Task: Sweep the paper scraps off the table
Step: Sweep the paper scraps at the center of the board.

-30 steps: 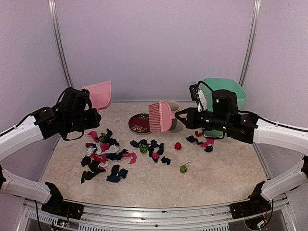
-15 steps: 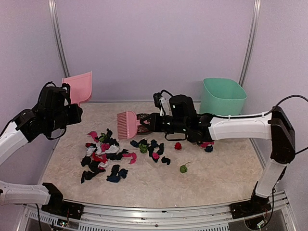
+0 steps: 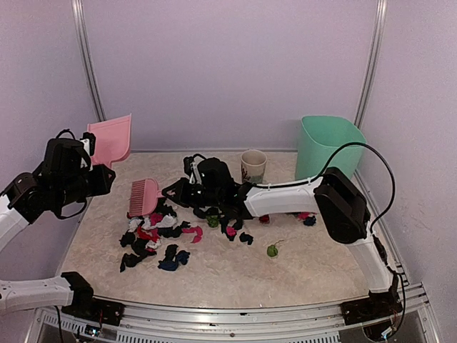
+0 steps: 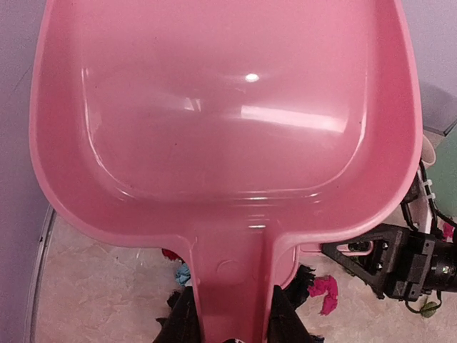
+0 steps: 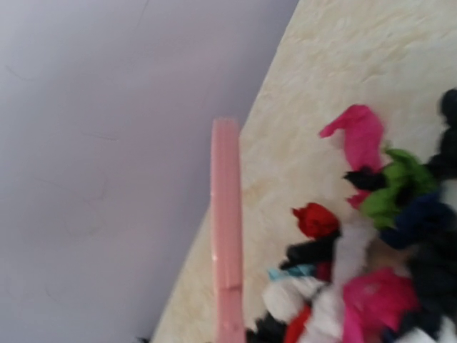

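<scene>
Paper scraps (image 3: 158, 230) are lying mostly left of centre on the counter (image 3: 321, 264); your right fingers (image 3: 173, 191) are clenching the brush (image 3: 144, 196) at the heap's far-left edge, likely for raking, while your left fingers (image 4: 182, 321) are gripping the dustpan (image 4: 228, 128) aloft, clear of that stroke
</scene>
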